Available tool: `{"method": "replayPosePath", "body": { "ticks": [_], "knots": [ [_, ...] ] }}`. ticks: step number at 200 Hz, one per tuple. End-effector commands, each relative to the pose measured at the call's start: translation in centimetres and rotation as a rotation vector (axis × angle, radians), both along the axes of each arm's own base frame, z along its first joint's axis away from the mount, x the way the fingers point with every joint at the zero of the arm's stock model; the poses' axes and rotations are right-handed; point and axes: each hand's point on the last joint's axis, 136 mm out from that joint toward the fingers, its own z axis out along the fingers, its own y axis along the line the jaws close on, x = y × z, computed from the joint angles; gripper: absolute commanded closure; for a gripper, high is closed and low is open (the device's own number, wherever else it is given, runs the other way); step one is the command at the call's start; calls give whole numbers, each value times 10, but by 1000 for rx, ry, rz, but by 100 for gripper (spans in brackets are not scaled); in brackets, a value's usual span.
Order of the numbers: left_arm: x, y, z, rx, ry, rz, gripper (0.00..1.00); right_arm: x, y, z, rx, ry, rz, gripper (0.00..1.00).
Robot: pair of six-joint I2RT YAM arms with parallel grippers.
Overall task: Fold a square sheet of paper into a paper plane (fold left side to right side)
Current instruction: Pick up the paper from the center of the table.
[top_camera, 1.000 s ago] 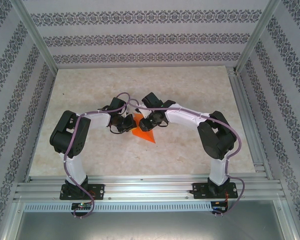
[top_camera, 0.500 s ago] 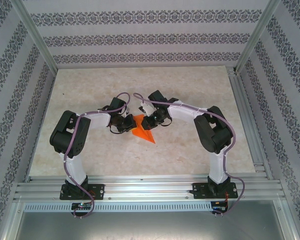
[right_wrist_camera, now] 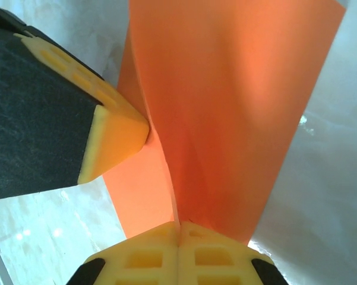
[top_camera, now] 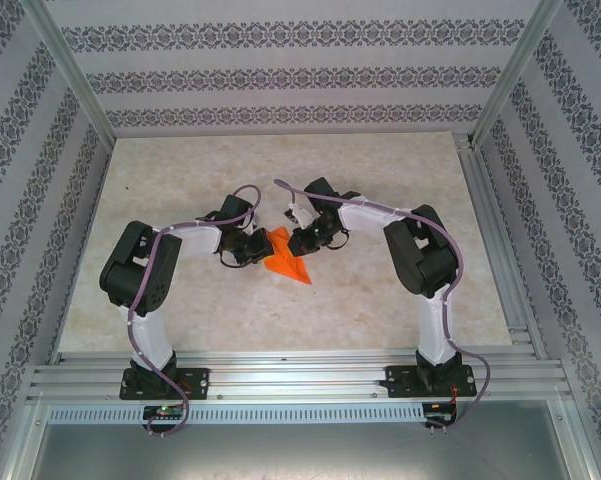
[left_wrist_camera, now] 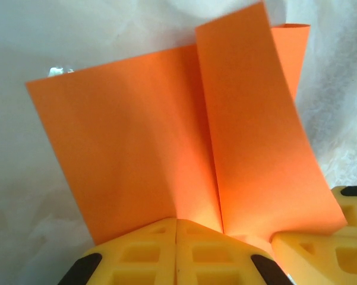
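Bright, even overhead light; soft shadows; wrist close-ups slightly blurred

Patterned wallpaper walls [top_camera: 280, 75] surround a marbled tabletop [top_camera: 180, 180].

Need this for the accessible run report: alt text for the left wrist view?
The left pincer, shut, pinches the near edge of the orange square sheet of paper, one flap of which stands raised along a crease. A pale marbled table lies behind.

Lay open across bare tabletop [top_camera: 380, 170] at upper, left and right frame. Stood blocked at centre by left gripper [top_camera: 252, 251] and right gripper [top_camera: 299, 244], tips close together, both clamped on orange sheet of paper [top_camera: 285, 265].
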Motion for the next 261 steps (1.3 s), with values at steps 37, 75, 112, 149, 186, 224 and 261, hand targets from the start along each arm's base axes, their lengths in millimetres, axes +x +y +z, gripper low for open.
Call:
{"method": "replayPosePath", "body": {
  "ticks": [37, 75, 112, 149, 186, 224, 261],
  "knots": [
    [-23, 22, -34, 137, 92, 16, 92, 3, -2, 5, 26, -11, 26, 96],
    [-23, 22, -34, 138, 92, 16, 92, 0, -3, 18, 55, -18, 20, 89],
    [-24, 22, -34, 137, 93, 15, 92, 6, -6, 23, 56, -24, 5, 80],
    [-24, 23, -35, 139, 95, 16, 92, 3, -3, 49, 130, -44, 0, 73],
    [-21, 21, -34, 130, 90, 20, 92, -1, -3, 62, 156, -58, -1, 73],
    [-17, 17, -27, 114, 77, 12, 92, -4, 0, 58, 152, -38, 13, 99],
    [-8, 18, 16, 92, -9, -13, 81, -2, -2, 70, 152, -67, -14, 100]
  ]
}}
